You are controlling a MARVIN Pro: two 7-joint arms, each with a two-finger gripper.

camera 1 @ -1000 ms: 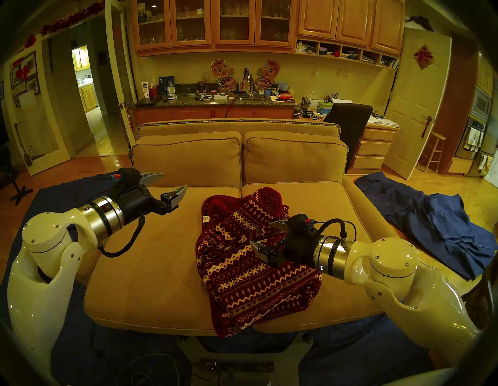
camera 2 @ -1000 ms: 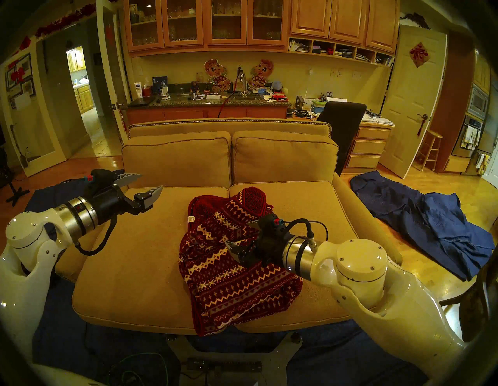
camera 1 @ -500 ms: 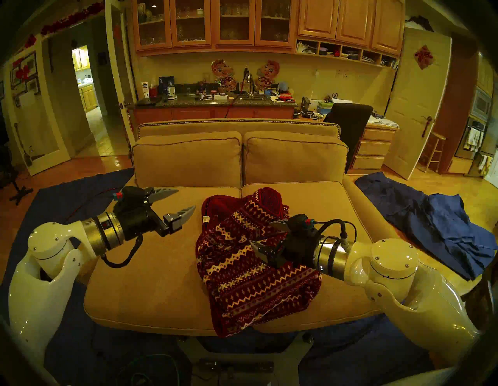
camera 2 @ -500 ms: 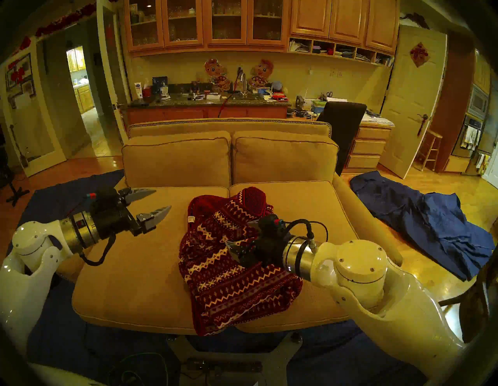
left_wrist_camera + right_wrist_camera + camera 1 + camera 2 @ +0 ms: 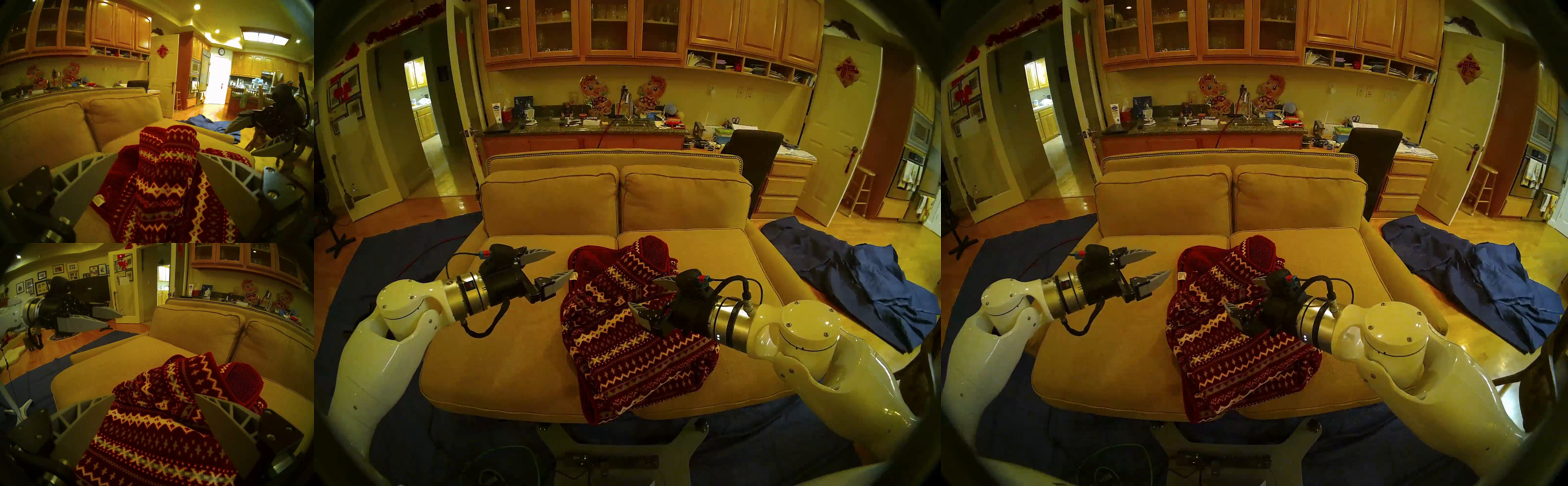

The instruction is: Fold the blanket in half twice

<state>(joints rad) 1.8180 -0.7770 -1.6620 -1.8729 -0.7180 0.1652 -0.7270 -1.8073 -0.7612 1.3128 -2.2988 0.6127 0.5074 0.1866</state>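
— Two seat cushions make up the tan sofa [image 5: 517, 356], and it fills the middle of the head view. What lies on it?

— The blanket [image 5: 629, 342], dark red with cream and grey zigzag and cross bands. It sits bunched in a heap across the seam between the cushions, mostly on the right one, and one end hangs over the sofa's front edge. A flap at the back shows the plain red reverse.

— And around the sofa?

— A dark blue floor sheet [image 5: 382, 258] spreads under and to the left of it. On the wooden floor to the right lies a wrinkled blue cloth [image 5: 863, 288], well apart from the blanket.

— Where are the arms?

— The right claw [image 5: 644, 293] hangs over the heap's upper right part, pointing left and slightly down. Its jaws are spread wide, and the right wrist view shows patterned fleece between the fingers [image 5: 85, 426] with nothing gripped.

— The other one?

— The left claw [image 5: 563, 263] is over the left cushion, pointing right at the blanket's left edge. Its jaws are also wide apart and empty. The lower fingertip is just beside a small white label [image 5: 573, 276] sewn at the blanket's edge; I cannot tell whether it touches.
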